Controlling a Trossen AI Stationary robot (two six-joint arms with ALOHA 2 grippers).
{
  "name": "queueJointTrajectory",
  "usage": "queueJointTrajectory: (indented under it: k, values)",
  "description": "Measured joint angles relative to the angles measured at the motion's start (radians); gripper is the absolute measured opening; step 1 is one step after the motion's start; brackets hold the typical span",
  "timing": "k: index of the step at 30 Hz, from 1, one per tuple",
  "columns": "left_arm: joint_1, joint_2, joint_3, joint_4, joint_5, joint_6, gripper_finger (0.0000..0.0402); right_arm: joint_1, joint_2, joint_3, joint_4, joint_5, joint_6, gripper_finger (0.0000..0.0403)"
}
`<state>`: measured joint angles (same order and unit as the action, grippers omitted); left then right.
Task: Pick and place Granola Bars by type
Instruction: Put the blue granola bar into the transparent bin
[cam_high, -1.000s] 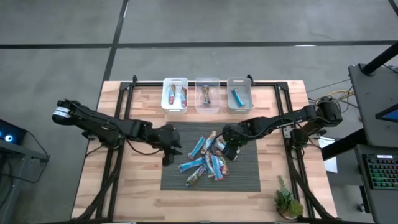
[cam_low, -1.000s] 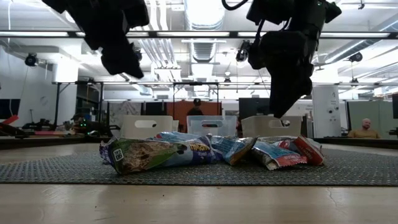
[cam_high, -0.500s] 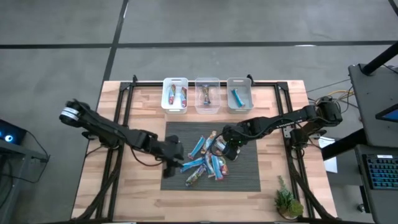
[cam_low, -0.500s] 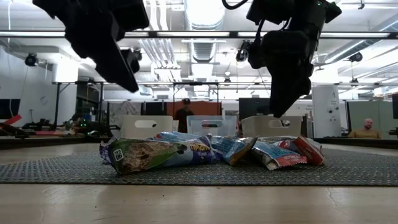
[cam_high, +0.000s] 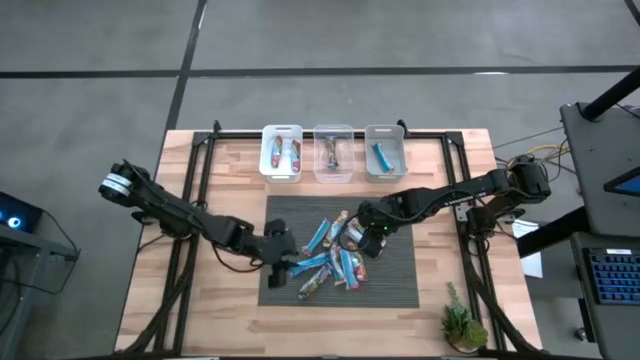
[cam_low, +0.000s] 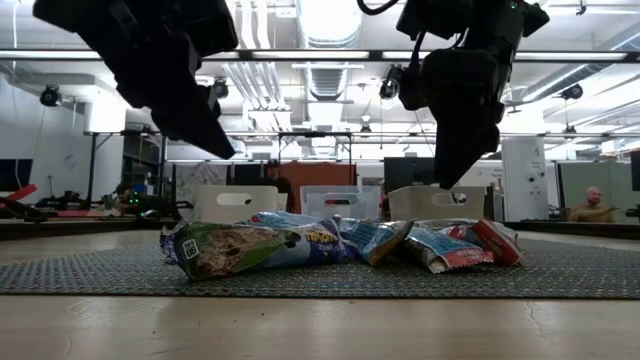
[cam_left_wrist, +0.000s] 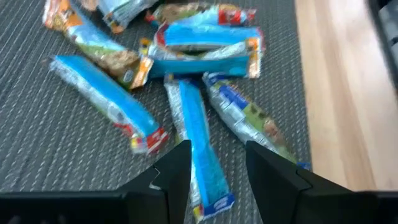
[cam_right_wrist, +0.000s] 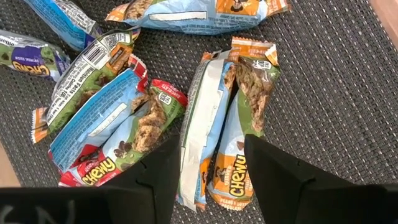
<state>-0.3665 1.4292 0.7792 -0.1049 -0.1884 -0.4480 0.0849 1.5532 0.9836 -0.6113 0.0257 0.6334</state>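
Several granola bars (cam_high: 333, 258) lie in a loose pile on a dark mat (cam_high: 400, 280); most wrappers are blue, some with orange or red print. My left gripper (cam_high: 283, 252) hovers open over the pile's left side. In the left wrist view a blue bar (cam_left_wrist: 198, 134) lies lengthwise below the gap of the left gripper (cam_left_wrist: 217, 149). My right gripper (cam_high: 372, 238) hangs open over the pile's right side, above a bar with a white back (cam_right_wrist: 205, 124). In the low view the left gripper (cam_low: 215, 140) and the right gripper (cam_low: 447, 170) are both above the bars (cam_low: 340, 245).
Three small bins stand in a row at the table's far edge: a white one (cam_high: 282, 130) with two bars, a clear one (cam_high: 333, 132) with one bar, and a clear one (cam_high: 385, 130) with a blue bar. A small plant (cam_high: 462, 325) stands at the near right corner.
My left gripper has moved toward the table's right and near edge, from the mat's left border to above the left bars of the pile, and has come down somewhat. The bars have not moved.
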Motion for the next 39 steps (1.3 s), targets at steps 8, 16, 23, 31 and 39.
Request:
queueJointTrajectory:
  k: [8,16,23,31,39]
  values:
    - [-0.034,0.002,-0.096,0.14,-0.113,0.02,0.0135,0.0,0.0,0.0,0.0,0.0,0.002,0.0169]
    - [-0.035,0.002,-0.159,0.259,-0.143,0.031,0.0135,0.0,0.0,0.0,0.0,0.0,0.006,0.0169]
    - [-0.037,0.025,-0.163,0.297,-0.131,0.052,0.0135,0.0,0.0,0.0,0.0,0.002,0.006,0.0168]
    - [-0.037,0.127,-0.158,0.331,-0.086,0.08,0.0135,-0.001,0.0,0.0,0.0,0.004,0.006,0.0167]
    - [-0.035,0.19,-0.116,0.333,-0.1,0.045,0.0135,-0.001,0.0,0.0,-0.001,0.004,0.006,0.0157]
